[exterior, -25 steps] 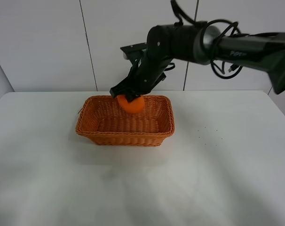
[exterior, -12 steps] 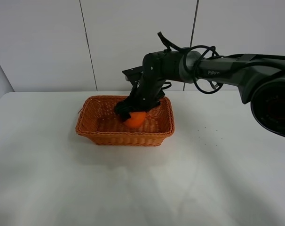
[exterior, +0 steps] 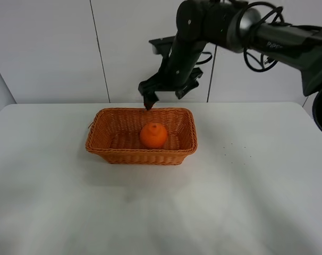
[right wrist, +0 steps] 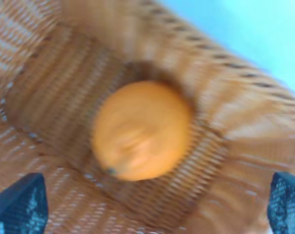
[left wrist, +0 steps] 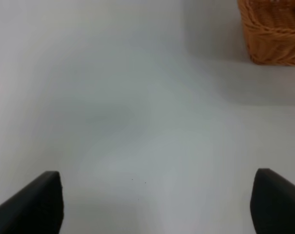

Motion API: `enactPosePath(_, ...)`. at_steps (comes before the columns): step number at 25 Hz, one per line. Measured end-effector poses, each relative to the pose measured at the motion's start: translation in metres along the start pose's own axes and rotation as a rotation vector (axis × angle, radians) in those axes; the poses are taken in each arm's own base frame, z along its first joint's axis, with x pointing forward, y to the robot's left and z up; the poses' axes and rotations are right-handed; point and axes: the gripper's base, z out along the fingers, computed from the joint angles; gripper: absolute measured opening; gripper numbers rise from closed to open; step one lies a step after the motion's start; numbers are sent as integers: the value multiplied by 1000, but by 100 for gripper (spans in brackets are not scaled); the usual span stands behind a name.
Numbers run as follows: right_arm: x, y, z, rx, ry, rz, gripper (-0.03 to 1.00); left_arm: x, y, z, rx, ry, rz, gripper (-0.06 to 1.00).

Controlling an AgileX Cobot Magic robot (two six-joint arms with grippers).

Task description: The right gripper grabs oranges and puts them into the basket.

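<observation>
The orange (exterior: 153,135) lies inside the wicker basket (exterior: 105,144) on the white table, right of the basket's middle. My right gripper (exterior: 163,95) hangs open and empty above the basket's far rim, clear of the fruit. The right wrist view looks down on the orange (right wrist: 141,130) resting on the basket floor (right wrist: 50,83), with my two fingertips (right wrist: 18,204) wide apart at the frame's corners. My left gripper (left wrist: 157,202) is open over bare table, with a corner of the basket (left wrist: 273,30) beyond it. It does not show in the exterior view.
The white table (exterior: 246,186) spreads around the basket. A white panelled wall (exterior: 49,48) stands behind it. The right arm (exterior: 267,37) reaches in from the upper right.
The right gripper lowered the orange into the basket, let it go, opened and rose above the far rim. The orange now rests on the basket floor.
</observation>
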Motion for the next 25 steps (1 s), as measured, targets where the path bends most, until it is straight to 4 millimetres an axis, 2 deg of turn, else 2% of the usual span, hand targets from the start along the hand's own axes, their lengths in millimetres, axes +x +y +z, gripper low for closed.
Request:
enactPosePath(2,-2,-28,-6,30,-5,48,69,0,0,0,0,0,0,88)
enactPosePath(6,8,-102,-9,101,29,159,69,0,0,0,0,0,0,88)
enactPosePath(8,18,-143,-13,136,41,230,69,0,0,0,0,0,0,88)
enactPosePath(11,35,-194,-22,177,57,336,69,0,0,0,0,0,0,88)
enactPosePath(14,52,-230,-31,191,60,425,69,0,0,0,0,0,0,88)
enactPosePath(17,61,-249,-37,194,59,471,69,0,0,0,0,0,0,88)
enactPosePath(19,64,-252,-38,191,58,482,69,0,0,0,0,0,0,88)
enactPosePath(25,75,-239,-58,173,70,483,69,0,0,0,0,0,0,88)
